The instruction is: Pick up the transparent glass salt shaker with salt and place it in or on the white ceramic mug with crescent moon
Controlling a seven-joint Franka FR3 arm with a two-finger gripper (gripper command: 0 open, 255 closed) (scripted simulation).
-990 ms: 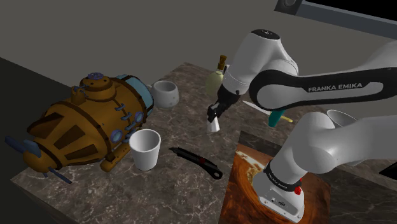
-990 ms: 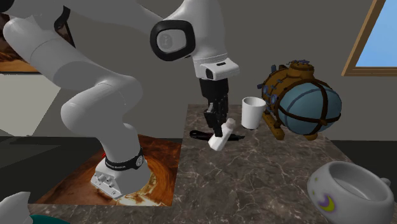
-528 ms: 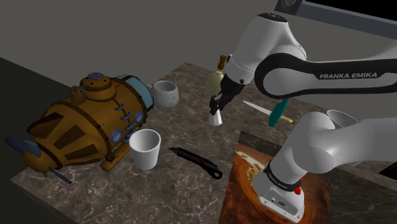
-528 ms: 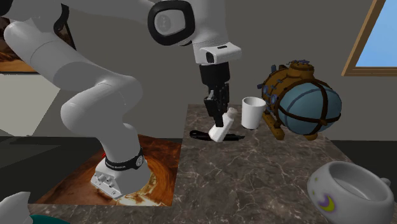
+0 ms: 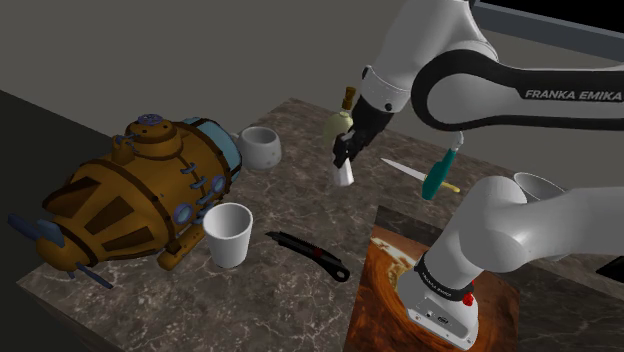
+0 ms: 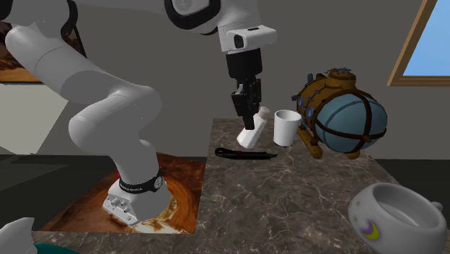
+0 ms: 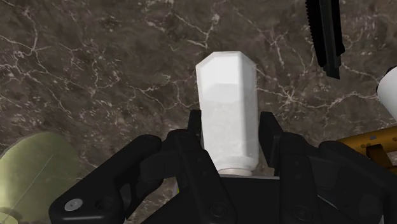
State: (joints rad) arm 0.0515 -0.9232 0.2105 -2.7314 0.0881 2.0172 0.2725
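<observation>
My black gripper (image 5: pixel 346 158) is shut on the white, salt-filled shaker (image 5: pixel 345 176) and holds it tilted in the air above the marble table (image 5: pixel 300 205). In the wrist view the shaker (image 7: pixel 227 108) sits clasped between both fingers (image 7: pixel 191 139), its faceted end pointing away from the hand. In the second exterior view the gripper (image 6: pixel 249 115) hangs over the black knife (image 6: pixel 245 152) with the shaker (image 6: pixel 252 134) below it. The white mug with a crescent moon (image 6: pixel 396 216) stands at that view's lower right; in the shoulder view this mug (image 5: pixel 262 147) is left of the gripper, beside the submarine.
A brown submarine model (image 5: pixel 140 195) fills the table's left. A plain white cup (image 5: pixel 228 234) and the black knife (image 5: pixel 310 255) lie near the front. An olive bottle (image 5: pixel 340 120) stands just behind the gripper, and a teal-handled tool (image 5: pixel 435 175) lies to its right.
The gripper has risen with the shaker and carried it farther back over the table, toward the olive bottle. The other objects have not moved.
</observation>
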